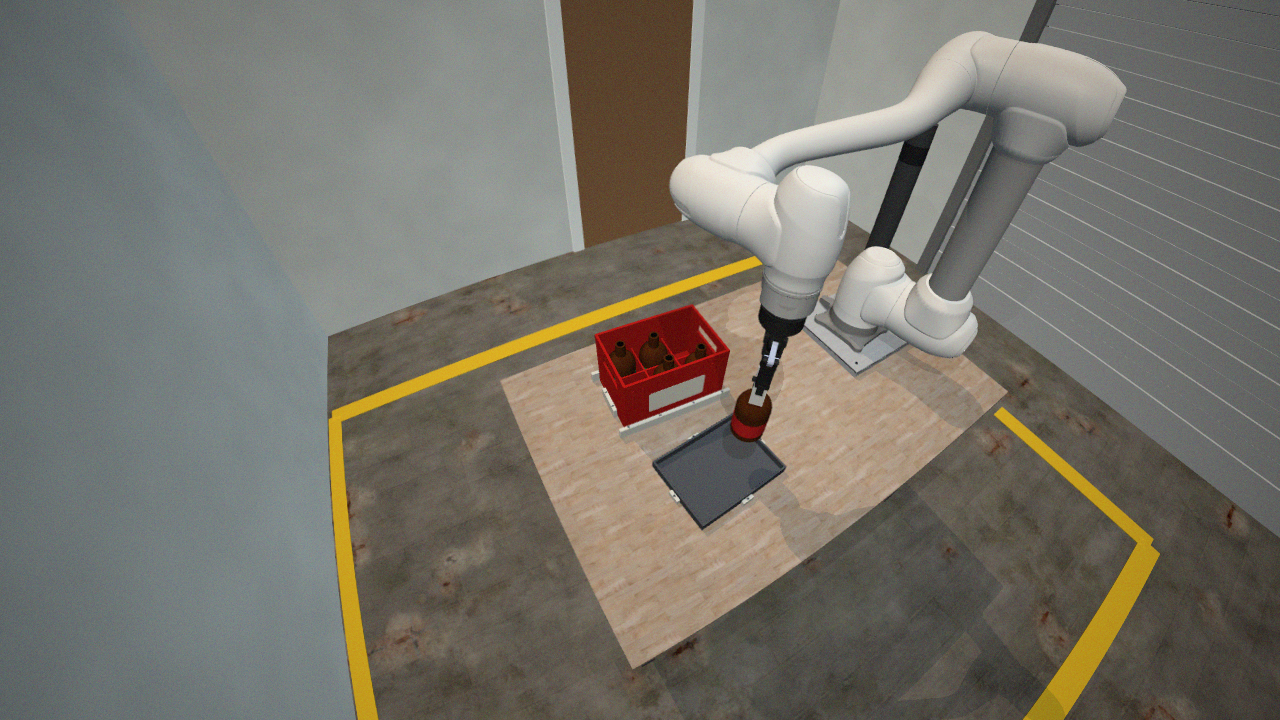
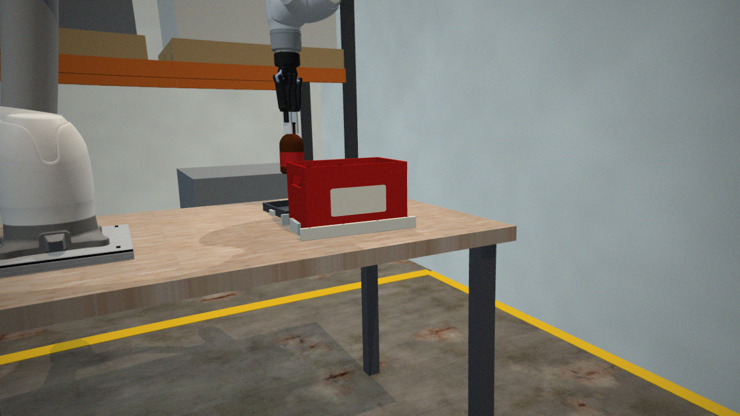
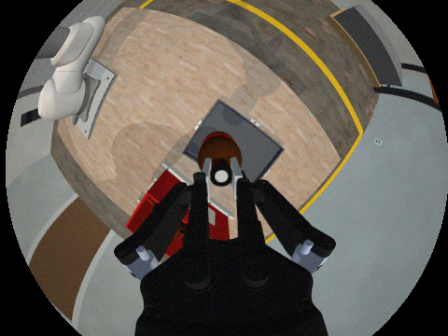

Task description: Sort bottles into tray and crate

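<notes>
My gripper [image 1: 759, 386] is shut on the neck of a brown capped bottle [image 1: 750, 415] with a red label. The bottle hangs upright above the dark grey tray [image 1: 718, 470], close to the crate. In the wrist view the white cap [image 3: 220, 175] sits between my fingers, with the tray [image 3: 239, 145] below. In the exterior view the bottle [image 2: 291, 148] hangs behind the crate's top edge. The red crate [image 1: 653, 368] holds several brown bottles [image 1: 651, 351] standing in its compartments.
The crate [image 2: 347, 189] sits in a white frame on the wooden table, beside the tray. My arm's base [image 1: 881, 308] is bolted at the table's far right. A shelf rack with an orange beam [image 2: 155, 72] stands behind.
</notes>
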Available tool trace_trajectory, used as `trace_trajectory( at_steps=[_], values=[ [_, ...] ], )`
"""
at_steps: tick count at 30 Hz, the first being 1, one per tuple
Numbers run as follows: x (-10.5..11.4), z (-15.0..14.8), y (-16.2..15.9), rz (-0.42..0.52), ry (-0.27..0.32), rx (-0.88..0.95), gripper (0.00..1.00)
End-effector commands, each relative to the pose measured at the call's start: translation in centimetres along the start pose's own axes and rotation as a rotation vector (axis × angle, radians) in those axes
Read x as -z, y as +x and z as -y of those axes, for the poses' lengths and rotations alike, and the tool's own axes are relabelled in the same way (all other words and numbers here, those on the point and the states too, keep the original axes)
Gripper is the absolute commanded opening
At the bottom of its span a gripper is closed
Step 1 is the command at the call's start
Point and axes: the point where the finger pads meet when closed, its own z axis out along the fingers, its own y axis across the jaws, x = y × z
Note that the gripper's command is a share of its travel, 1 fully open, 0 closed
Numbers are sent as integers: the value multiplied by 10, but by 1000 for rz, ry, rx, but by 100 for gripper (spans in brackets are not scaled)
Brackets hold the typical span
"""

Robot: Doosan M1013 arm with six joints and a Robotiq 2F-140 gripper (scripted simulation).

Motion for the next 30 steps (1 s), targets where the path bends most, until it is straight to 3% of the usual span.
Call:
trace_trajectory(
  at_steps=[1,30],
  values=[
    [-5,0,0,0,0,0,0],
    [-56,0,0,0,0,0,0]
  ],
)
